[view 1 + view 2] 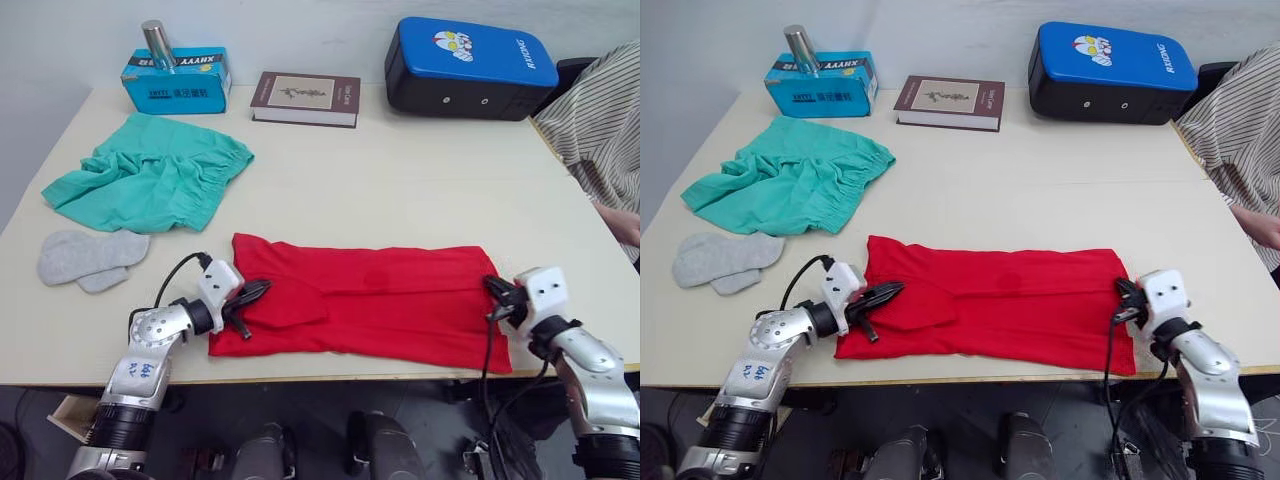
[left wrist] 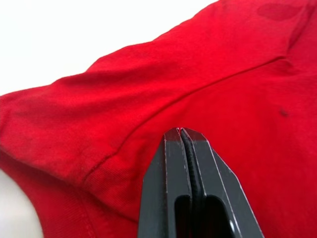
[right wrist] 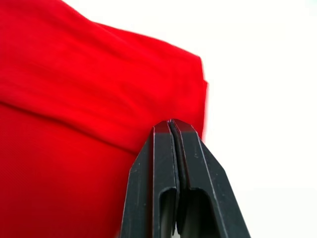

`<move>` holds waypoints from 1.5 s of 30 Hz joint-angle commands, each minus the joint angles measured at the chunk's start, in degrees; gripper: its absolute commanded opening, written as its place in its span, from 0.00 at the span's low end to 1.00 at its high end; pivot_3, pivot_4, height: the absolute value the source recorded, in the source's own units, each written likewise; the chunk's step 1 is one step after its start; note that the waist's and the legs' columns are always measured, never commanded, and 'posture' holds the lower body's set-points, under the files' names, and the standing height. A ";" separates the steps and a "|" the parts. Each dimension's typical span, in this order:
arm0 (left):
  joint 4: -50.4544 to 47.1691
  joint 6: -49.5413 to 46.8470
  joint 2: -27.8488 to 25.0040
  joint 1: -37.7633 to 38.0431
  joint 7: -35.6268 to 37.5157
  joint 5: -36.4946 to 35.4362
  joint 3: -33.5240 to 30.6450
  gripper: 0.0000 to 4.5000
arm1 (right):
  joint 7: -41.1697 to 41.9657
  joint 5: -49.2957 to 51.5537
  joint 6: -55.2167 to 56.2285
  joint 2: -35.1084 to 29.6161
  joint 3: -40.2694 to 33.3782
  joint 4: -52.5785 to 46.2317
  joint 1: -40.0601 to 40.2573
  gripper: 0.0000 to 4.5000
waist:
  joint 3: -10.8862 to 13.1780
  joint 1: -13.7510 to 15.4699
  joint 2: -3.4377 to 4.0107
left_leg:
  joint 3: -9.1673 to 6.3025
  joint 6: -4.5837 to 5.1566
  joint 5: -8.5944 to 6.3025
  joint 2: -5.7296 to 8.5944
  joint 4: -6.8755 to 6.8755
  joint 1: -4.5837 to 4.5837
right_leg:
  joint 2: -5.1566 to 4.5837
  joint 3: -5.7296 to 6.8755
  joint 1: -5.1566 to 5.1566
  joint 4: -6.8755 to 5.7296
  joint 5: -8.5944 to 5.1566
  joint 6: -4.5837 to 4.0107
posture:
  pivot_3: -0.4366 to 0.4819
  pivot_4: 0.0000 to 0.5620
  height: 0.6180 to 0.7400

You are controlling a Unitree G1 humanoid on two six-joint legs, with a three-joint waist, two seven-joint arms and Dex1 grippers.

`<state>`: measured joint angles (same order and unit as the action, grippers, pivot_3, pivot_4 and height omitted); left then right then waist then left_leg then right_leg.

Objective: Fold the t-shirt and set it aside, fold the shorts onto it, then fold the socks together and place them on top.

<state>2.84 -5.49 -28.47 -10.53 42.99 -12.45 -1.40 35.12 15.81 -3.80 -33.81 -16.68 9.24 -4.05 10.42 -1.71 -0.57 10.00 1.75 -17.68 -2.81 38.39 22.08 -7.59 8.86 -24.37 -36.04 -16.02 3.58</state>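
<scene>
Both grippers, left gripper (image 1: 252, 291) & right gripper (image 1: 493, 290), pinched closed w/ nothing visibly between, over t-shirt (image 1: 370, 300) ends; risk: fabric bunches or drags if they push.

The middle of the table (image 1: 400, 190) lies bare between the t-shirt (image 1: 380, 300) along the near edge and the far-edge row of a blue box (image 1: 178, 82), a book (image 1: 305, 99) and a blue-topped black case. The shorts (image 1: 150, 180) and socks (image 1: 90, 258) crowd the left edge. A person's striped sleeve (image 1: 600, 130) overhangs the far right corner.
</scene>
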 commanded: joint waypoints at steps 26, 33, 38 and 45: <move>-19.94 -4.14 -5.72 5.67 22.71 -24.00 -5.99 0.99 | 38.90 -19.42 -6.90 -13.06 28.20 55.70 -55.95 1.00 | 0.09 -0.05 0.15 | 0.08 -0.07 0.14 0.03 0.04 0.12 | 0.05 0.08 -0.10 0.04 -0.01 -0.11 | 0.48 0.27 1.00; -20.05 -3.90 -4.77 4.16 21.48 -23.64 -5.58 1.00 | 45.31 -21.65 -5.29 -12.17 28.75 57.31 -57.17 0.57 | 0.09 -0.07 0.15 | 0.07 -0.09 0.14 0.00 0.03 0.12 | 0.04 0.08 -0.10 0.04 -0.01 -0.11 | 0.48 0.27 1.00; -19.55 -3.94 -4.32 3.01 19.91 -23.61 -5.95 1.00 | 46.70 -23.10 -3.69 -12.06 28.84 57.44 -57.53 0.18 | 0.09 -0.08 0.15 | 0.07 -0.10 0.15 0.00 0.03 0.12 | 0.05 0.08 -0.10 0.04 -0.01 -0.11 | 0.48 0.27 1.00; -18.48 -1.87 -1.73 2.51 13.43 -21.64 -7.95 1.00 | 38.72 -26.16 2.50 -11.07 28.51 59.97 -61.33 0.01 | 0.09 -0.31 0.15 | 0.07 -0.11 0.16 0.00 0.05 0.12 | 0.04 0.07 -0.10 0.01 -0.01 -0.11 | 0.48 0.27 1.00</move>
<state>-14.93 -8.53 -30.48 -8.13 58.18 -34.42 -8.03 76.79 -9.70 -3.33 -44.45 12.55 68.56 -63.44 10.51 -2.02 -0.41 10.07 1.61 -17.51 -2.81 38.43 22.19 -7.56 8.92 -24.47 -36.03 -16.03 3.46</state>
